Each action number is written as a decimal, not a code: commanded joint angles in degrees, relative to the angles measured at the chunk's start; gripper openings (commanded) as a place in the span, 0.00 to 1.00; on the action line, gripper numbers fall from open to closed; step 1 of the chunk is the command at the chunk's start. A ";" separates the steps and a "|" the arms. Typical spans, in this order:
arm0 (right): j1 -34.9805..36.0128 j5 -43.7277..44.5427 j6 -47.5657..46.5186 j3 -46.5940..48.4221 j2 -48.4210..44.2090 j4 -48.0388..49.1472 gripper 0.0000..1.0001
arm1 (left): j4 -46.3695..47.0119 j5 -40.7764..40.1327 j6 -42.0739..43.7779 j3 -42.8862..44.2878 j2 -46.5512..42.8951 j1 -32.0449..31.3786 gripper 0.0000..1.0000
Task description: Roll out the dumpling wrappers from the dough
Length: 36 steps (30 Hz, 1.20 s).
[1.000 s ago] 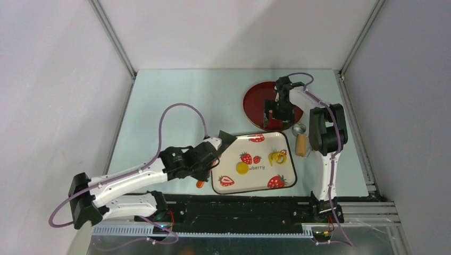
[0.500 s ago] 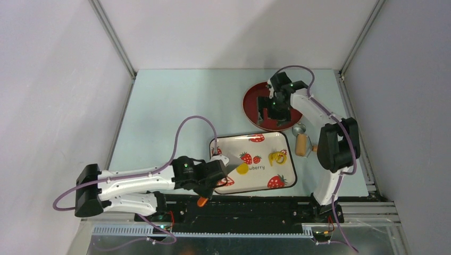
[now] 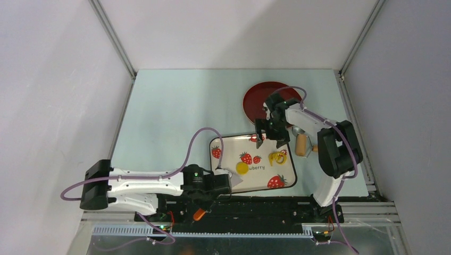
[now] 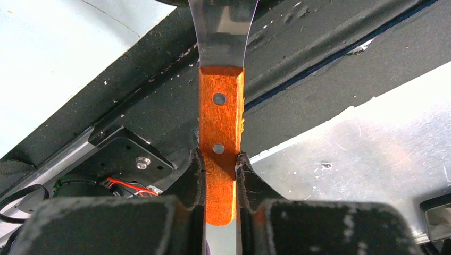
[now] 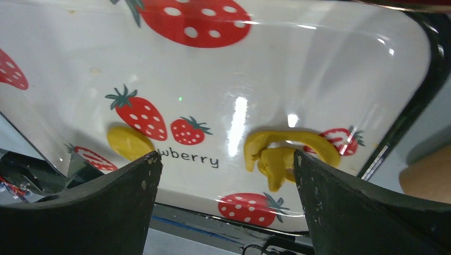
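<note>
Seemingly, one dumpling wrapper (image 5: 129,142) is already cut. It is seen flat on the strawberry tray (image 5: 319,69), close under one fingertip of the right gripper (image 5: 224,158), which is spread wide and empty. The leftover dough (image 5: 282,154), a ragged ring, is framed beside the other fingertip and is judged not yet re-rolled. A scraper (image 4: 220,122) is clenched in the left gripper (image 4: 220,159).

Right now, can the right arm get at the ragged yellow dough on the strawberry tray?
Probably yes: the right gripper hangs open just above the tray, and the dough lies uncovered close in front of it.
</note>
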 commanded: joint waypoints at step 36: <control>-19.16 -3.42 0.71 -17.19 -8.71 9.76 0.73 | -1.10 -1.71 4.71 4.34 8.51 2.92 0.00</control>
